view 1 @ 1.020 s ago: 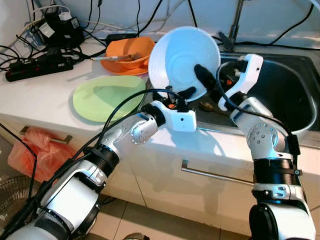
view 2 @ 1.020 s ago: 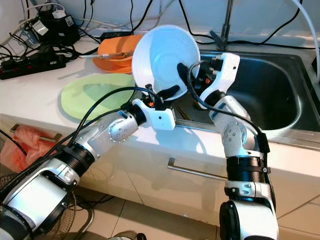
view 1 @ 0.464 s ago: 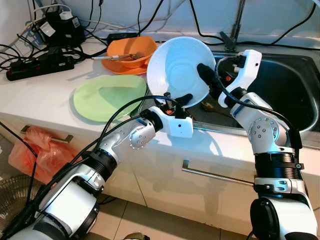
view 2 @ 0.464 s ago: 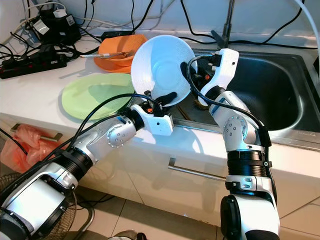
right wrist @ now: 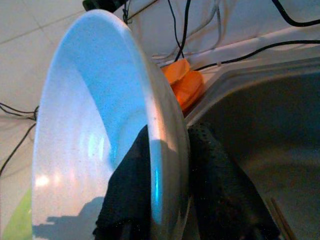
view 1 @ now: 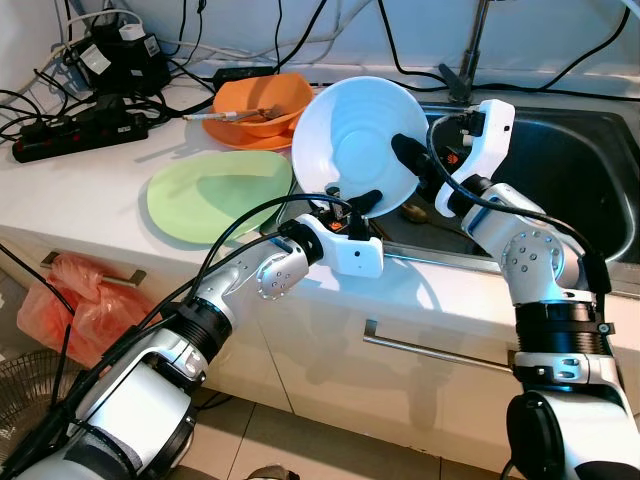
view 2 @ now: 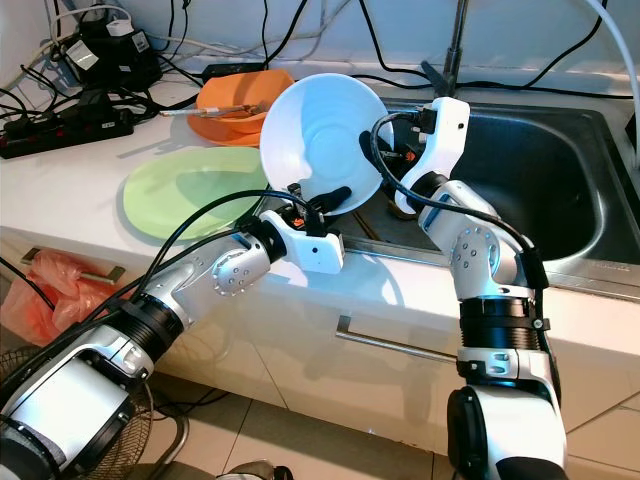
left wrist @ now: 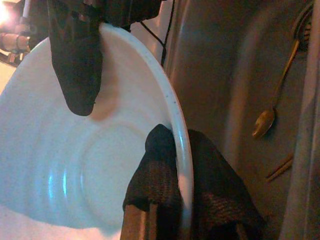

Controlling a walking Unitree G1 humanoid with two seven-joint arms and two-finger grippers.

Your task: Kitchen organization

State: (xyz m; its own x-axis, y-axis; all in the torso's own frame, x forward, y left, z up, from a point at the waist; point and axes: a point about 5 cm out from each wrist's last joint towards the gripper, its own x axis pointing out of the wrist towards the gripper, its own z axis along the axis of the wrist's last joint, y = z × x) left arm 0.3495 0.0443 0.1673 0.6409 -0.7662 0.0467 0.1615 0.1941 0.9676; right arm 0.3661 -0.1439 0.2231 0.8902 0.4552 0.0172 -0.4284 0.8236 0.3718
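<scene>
Right now, at the far left of the white counter (view 1: 90,190), a black power strip (view 1: 70,135) and tangled cables are lying, and beside them a flat green plate (view 1: 215,195) is sitting bare, with an orange bowl (view 1: 262,100) behind it holding what looks like a utensil and some scraps. Next along, the white bowl (view 1: 355,135) is being held on edge in the air over the counter's lip where the sink (view 1: 575,190) begins, its hollow facing the camera and nothing inside. The left gripper (view 1: 352,203) is pinching the bowl's lower rim, one finger on each face, as its wrist view confirms; the right gripper (view 1: 412,160) is pinching the rim on the sink side, one finger (right wrist: 127,195) on the inner face and the other behind. With two arms clamped on one rigid rim, any mismatch in their pulling is likely to twist the bowl loose, dropping it onto the steel edge. Farther right, the sink is holding a spoon (left wrist: 272,107) and what seem to be chopsticks.
</scene>
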